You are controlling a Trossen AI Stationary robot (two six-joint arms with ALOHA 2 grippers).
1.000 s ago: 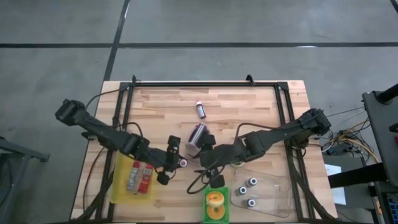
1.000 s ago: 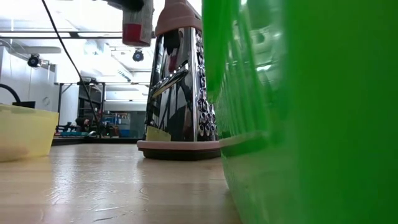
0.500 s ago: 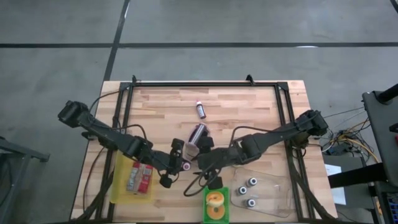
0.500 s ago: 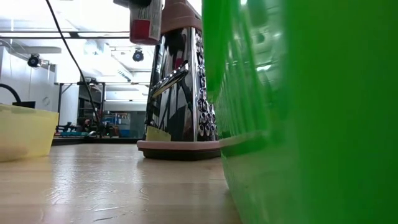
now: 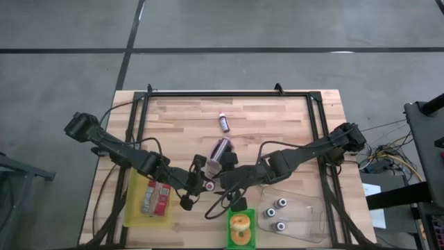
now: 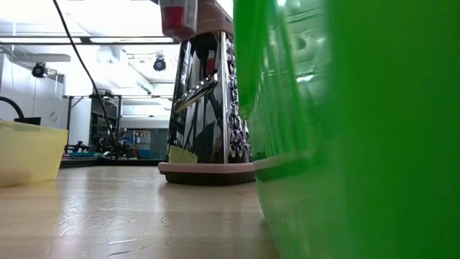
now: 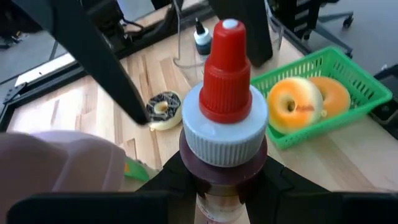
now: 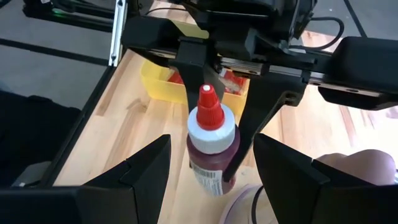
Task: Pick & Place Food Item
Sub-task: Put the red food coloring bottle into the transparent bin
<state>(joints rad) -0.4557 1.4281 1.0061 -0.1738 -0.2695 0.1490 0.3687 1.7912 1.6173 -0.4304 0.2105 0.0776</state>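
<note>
A sauce bottle with a red nozzle, white collar and dark red contents hangs above mid-table, and my left gripper is shut on it. Its red lower end shows at the top of the low view, in front of the steel grater. My right gripper faces it, open, a finger on either side of the bottle and short of it. Two donuts lie in a green basket. A chocolate donut rests on the tabletop. My left gripper pinches the bottle's body just below the white collar between its two fingers. The fingers slant down from the table's left side. The bottle is lifted clear of the table, its red nozzle pointing up and toward my right gripper.
A yellow bin with red packets sits at the near left. A clear tray with small round items is at the near right. The grater stands mid-table, and a small dark bottle lies beyond it. The green basket wall fills the low view's right.
My left gripper has carried the bottle a little toward the table's right, closer to the grater and my right gripper. In the low view the bottle's red lower end has drifted rightward and slightly up. The bottle stays held and clear of the table.
</note>
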